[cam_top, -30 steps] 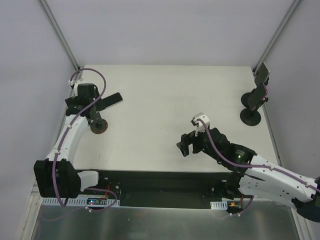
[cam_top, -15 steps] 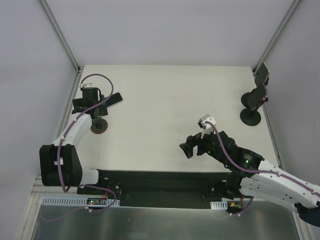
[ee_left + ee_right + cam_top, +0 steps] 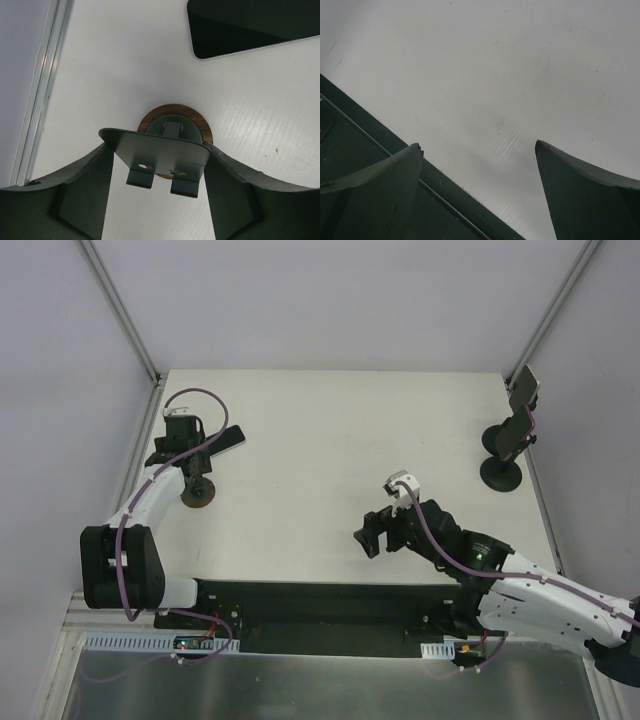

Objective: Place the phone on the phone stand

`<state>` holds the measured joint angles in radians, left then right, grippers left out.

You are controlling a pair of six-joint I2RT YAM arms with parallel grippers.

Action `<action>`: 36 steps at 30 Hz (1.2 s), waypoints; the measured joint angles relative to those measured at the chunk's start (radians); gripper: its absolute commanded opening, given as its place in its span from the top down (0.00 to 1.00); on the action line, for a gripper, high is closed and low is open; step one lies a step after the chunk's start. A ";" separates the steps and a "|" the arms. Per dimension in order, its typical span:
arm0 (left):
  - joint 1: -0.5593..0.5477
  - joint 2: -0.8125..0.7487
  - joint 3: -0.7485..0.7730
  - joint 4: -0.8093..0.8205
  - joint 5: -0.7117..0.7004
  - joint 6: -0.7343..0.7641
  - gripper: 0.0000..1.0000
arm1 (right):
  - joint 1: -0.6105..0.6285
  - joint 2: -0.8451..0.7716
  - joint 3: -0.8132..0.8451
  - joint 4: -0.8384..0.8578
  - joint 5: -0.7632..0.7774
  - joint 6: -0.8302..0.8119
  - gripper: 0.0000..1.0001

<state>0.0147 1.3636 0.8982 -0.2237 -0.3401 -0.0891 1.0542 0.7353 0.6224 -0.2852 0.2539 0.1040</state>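
— Which arm is better placed for it?
— The left. The right hand (image 3: 374,532) hangs over the table's (image 3: 330,420) near edge, fingers wide apart and holding nothing, well apart from the phone.
— And the left hand (image 3: 156,146)?
— By the left edge, its fingers spread either side of the phone stand's (image 3: 198,496) top plate. The plate's sides lie right against them; they pinch it.
— Where is the phone (image 3: 224,439)?
— Flat on the table just beyond that stand, glossy face up, nothing holding it. Its long axis runs from the left edge toward the middle, slanting slightly away. The hand would probably have to leave the stand, reach a little farther and close across the short side.
— The surroundings?
— A plain white table, white walls, metal posts. Two more stands sit by the right edge, toward the far corner.
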 measured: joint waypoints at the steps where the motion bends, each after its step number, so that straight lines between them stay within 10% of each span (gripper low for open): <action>1: 0.000 -0.004 0.000 -0.007 0.002 0.000 0.81 | 0.000 0.002 0.000 0.000 0.000 0.000 0.04; 5: 0.000 -0.033 0.000 -0.030 0.027 0.001 0.98 | 0.000 0.014 0.000 -0.003 0.000 0.001 0.04; 12: -0.069 -0.107 0.000 -0.063 0.074 0.027 1.00 | 0.000 0.051 0.010 -0.010 0.002 0.013 0.04; 25: -0.592 -0.123 0.001 -0.068 0.263 0.083 0.99 | 0.000 0.150 0.041 -0.010 0.014 0.061 0.04; 29: -0.676 -0.097 0.003 -0.076 0.290 0.083 0.51 | 0.000 0.170 0.042 0.000 0.019 0.085 0.04; 36: -0.687 -0.108 0.008 -0.093 0.366 0.083 0.24 | 0.000 0.274 0.090 0.016 0.018 0.121 0.04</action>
<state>-0.6724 1.2552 0.9066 -0.3168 0.0257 -0.0063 1.0542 1.0092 0.7124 -0.2687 0.2722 0.2253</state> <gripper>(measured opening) 0.674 0.963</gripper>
